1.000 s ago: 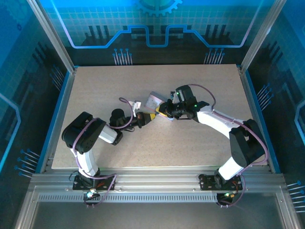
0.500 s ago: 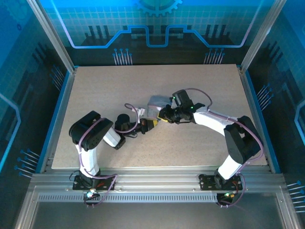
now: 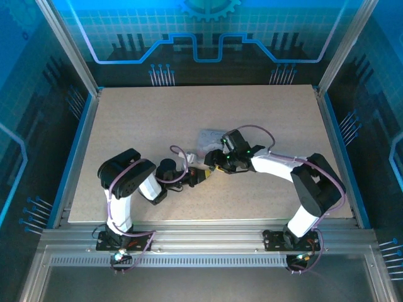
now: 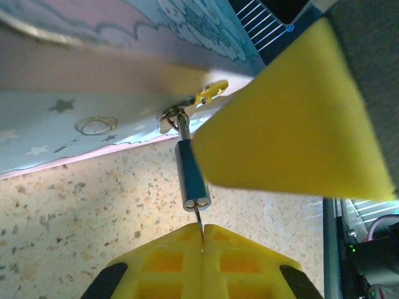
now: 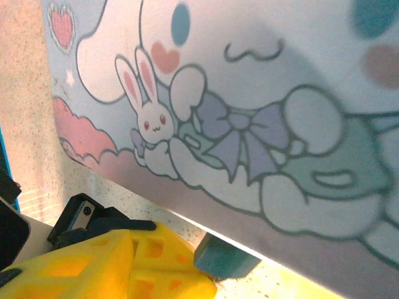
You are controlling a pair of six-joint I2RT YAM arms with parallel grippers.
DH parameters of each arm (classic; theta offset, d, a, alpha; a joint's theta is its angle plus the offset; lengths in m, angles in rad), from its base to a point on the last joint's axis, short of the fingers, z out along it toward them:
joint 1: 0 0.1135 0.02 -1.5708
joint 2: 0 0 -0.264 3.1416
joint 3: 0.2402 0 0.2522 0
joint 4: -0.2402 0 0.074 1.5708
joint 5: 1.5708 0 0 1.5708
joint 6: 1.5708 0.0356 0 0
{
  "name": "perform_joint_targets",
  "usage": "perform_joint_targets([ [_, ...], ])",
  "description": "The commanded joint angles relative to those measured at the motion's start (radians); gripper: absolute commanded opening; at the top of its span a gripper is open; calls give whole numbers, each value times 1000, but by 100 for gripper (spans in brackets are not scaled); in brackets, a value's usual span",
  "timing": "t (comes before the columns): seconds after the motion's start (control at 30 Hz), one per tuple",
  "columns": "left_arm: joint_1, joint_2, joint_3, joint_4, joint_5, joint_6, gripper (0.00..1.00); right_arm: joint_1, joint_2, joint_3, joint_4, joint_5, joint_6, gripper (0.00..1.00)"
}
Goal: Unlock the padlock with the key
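Two yellow fingertips of the left end effector (image 4: 203,235) pinch the key (image 4: 198,217), its tip in the padlock (image 4: 191,176). The padlock hangs off the tin (image 4: 75,118), its long axis pointing from tin to fingertips. I cannot tell the right end effector's grip.

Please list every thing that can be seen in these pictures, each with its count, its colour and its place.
table: one, beige speckled, under everything.
tin: one, pale blue with a printed rabbit, near the table's middle.
latch: one, small, yellow, on the tin's edge.
padlock: one, dark bluish, at the tin's edge next to the latch.
key: one, thin, dark, between the padlock's end and the left hand.
left hand: one, yellow fingers, shut on the key.
right hand: one, yellow fingers, beside the tin; open or shut is unclear.
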Motion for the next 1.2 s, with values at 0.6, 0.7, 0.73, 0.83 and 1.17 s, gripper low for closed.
perform_joint_targets([
  [0.6, -47, 7, -35, 48, -62, -55, 0, 58, -109, -255, 320, 102, 127, 67],
  [0.7, -51, -1, -41, 48, -67, -64, 0, 58, -106, -262, 349, 101, 149, 66],
  [0.73, -52, -1, -42, 48, -66, -66, 0, 57, -104, -262, 359, 99, 159, 66],
  [0.83, -58, -4, -42, 48, -67, -79, 0, 58, -88, -258, 375, 85, 198, 65],
  [1.17, -74, -7, -30, 48, -81, -99, 0, 84, -47, -244, 328, 123, 270, 46],
])
